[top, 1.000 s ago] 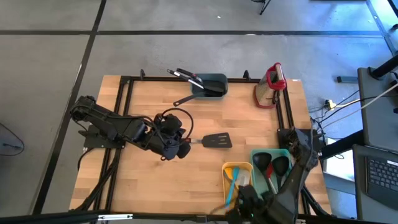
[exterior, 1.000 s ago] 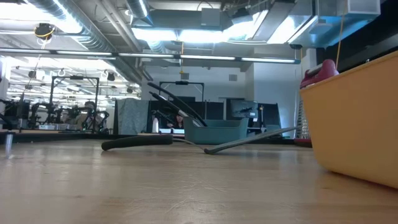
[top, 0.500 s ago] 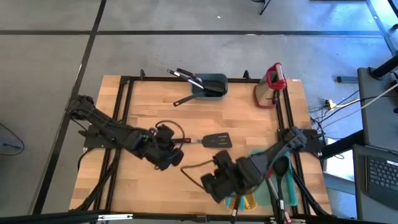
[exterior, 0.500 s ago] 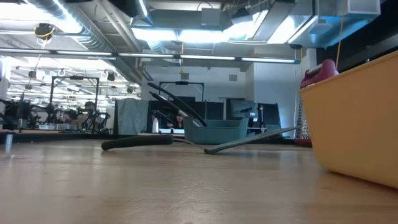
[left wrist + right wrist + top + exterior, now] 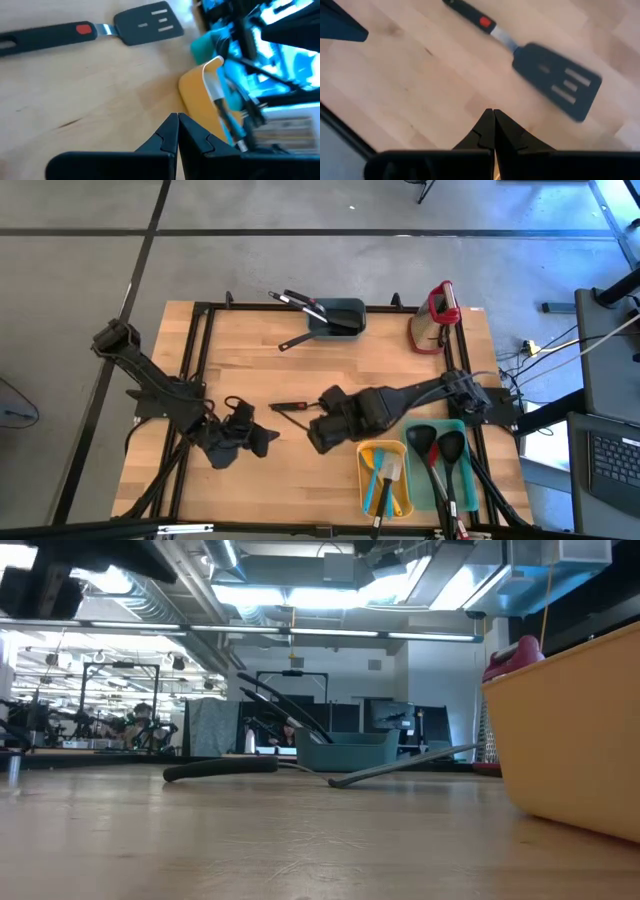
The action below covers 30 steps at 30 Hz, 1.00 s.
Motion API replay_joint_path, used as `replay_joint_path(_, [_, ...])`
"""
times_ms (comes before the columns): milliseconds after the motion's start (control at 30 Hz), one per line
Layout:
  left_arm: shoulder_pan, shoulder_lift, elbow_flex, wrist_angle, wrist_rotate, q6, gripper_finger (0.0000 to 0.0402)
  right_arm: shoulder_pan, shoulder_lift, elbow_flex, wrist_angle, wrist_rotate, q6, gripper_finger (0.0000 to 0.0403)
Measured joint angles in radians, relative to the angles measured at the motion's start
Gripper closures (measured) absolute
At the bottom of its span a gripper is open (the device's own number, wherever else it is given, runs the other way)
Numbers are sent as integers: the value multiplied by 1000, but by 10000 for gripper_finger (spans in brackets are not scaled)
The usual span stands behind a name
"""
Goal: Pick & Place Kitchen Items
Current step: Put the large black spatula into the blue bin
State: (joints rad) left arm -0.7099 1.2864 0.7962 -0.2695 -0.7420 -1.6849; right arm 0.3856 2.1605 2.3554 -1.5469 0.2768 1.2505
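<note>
A black turner (image 5: 554,84) with a red spot on its handle (image 5: 84,29) lies flat on the wooden table (image 5: 250,370). In the high view only the turner's handle (image 5: 287,406) shows; my right arm covers the head. My right gripper (image 5: 493,119) is shut, hovers above the table beside the turner and points steeply down. My left gripper (image 5: 177,125) is shut too, hovers well above the table's left (image 5: 266,439) and points toward the turner. Both grippers touch nothing. More utensils lie in a yellow bin (image 5: 383,480) and a teal bin (image 5: 441,472) near the right front.
A dark teal bin (image 5: 338,315) with black utensils stands at the far edge; one black handle (image 5: 295,340) sticks out over its rim toward the front left. A red and black thing (image 5: 439,313) stands at the far right. Black frame rails (image 5: 200,350) run along the table's sides.
My right gripper has swung from the near edge by the bins toward the table's middle and now hangs over the turner. My left gripper has drawn back from the turner's handle toward the left and near edge, sinking and rolling. The turner has stayed where it was.
</note>
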Motion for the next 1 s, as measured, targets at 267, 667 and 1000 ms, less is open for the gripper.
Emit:
replay_joint_path(267, [-7, -97, -133, 78, -59, -49, 399, -98, 0, -15, 70, -61, -232, 403])
replay_joint_path(667, [74, -189, -135, -29, -70, -35, 400, -130, -6, -275, 340, -207, -370, 403])
replay_joint_path(1000, [213, -227, -135, -144, 73, -83, 399, -239, -94, -524, 534, -307, -451, 403])
